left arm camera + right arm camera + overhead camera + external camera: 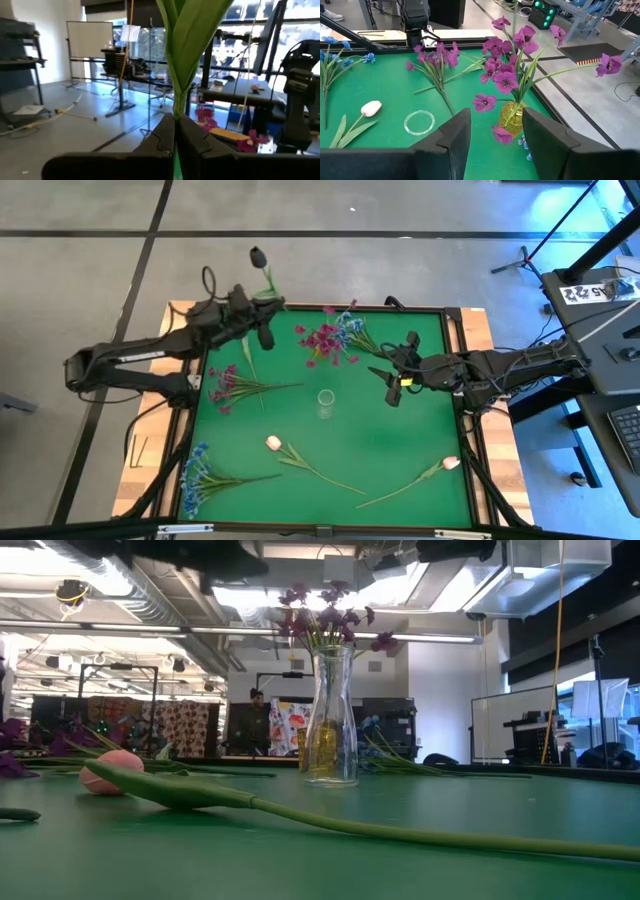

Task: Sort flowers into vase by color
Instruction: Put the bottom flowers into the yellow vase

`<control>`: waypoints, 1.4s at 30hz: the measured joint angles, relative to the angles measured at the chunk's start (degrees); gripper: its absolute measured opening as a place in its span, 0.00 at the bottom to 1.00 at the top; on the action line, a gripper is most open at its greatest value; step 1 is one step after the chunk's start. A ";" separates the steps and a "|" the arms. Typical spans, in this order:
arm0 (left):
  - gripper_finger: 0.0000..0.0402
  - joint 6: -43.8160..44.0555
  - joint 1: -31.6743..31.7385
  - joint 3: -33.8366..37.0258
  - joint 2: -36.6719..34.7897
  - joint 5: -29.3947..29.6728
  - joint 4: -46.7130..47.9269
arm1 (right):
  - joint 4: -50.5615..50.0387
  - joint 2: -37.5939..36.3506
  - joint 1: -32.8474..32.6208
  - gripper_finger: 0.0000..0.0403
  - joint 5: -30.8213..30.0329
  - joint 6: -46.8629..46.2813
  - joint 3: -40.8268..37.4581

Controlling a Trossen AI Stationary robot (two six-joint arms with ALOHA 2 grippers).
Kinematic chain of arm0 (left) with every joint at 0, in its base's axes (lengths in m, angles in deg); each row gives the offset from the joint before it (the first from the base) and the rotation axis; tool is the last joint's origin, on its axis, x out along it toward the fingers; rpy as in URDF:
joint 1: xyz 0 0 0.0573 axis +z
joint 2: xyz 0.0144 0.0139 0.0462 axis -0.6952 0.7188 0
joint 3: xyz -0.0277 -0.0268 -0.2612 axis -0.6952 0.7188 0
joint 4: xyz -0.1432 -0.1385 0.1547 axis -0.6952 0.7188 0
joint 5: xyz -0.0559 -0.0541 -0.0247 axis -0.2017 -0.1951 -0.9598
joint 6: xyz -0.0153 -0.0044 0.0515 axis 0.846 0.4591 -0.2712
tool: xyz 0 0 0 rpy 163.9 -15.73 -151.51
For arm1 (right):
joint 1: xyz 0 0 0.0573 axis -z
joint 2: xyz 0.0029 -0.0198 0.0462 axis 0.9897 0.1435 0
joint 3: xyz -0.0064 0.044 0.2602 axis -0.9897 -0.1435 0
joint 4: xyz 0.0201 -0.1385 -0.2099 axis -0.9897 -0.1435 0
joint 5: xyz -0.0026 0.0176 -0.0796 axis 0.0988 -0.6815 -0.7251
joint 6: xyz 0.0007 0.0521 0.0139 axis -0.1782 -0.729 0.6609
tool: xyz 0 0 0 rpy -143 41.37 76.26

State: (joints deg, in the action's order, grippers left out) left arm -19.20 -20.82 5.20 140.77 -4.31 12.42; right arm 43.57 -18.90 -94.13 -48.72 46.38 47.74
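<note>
My left gripper [264, 333] is at the table's far left and is shut on a dark-budded flower [258, 255]. Its bud shows past the far edge, and its green leaf [192, 40] rises from my fingers. My right gripper [392, 390] is open and empty over the table's right middle, just short of the vase of magenta flowers [510, 75]. That vase also shows in the high view [328, 340]. An empty clear vase [325, 403] stands mid-table. Blue sprays [357, 330] lie by the magenta vase. On the table lie a magenta spray [232, 385], another blue spray [200, 475] and two white-pink tulips [275, 443] [450, 463]. My left gripper pinches the dark-budded flower between its two shut fingers, at the stem where the leaf starts [176, 114]. The fingers lie about level and across the stem. The leaf and bud stand up above the fingers, and the upper part is lifted clear. The lower stem shows below them.
The green table top has a raised dark frame [330, 308]. In the low view a tulip's stem [380, 828] lies across the near table in front of the vase [330, 720]. Free green surface lies between the two tulips and to the right of the clear vase.
</note>
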 joint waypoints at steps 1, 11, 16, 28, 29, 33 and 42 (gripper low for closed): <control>0.00 0.47 0.88 0.00 1.46 -1.35 -1.23 | -0.01 0.00 0.00 0.44 0.00 0.00 0.00; 0.00 3.94 3.88 0.00 15.17 -6.24 -11.61 | -0.12 0.00 0.00 0.44 0.90 -0.04 0.00; 0.00 5.14 3.78 0.00 19.31 -9.04 -14.41 | -0.13 0.00 0.00 0.44 1.57 -0.04 0.00; 0.00 6.23 2.93 -0.04 23.39 -10.37 -15.49 | -0.03 0.00 0.00 0.44 1.57 -0.15 -0.14; 0.00 6.21 2.95 -0.04 23.56 -10.36 -15.48 | 0.59 0.00 0.00 0.44 1.60 -0.15 -0.58; 0.00 6.21 3.02 -0.04 24.34 -10.19 -15.49 | 1.32 -0.02 0.00 0.44 1.67 -0.15 -2.37; 0.06 6.18 3.02 -0.04 26.08 -9.63 -14.93 | 3.31 -0.02 0.00 0.44 1.68 -0.15 -4.52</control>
State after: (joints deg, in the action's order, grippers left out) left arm -13.02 -17.81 5.15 166.85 -13.94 -2.52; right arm 46.88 -18.92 -94.13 -47.04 46.23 43.21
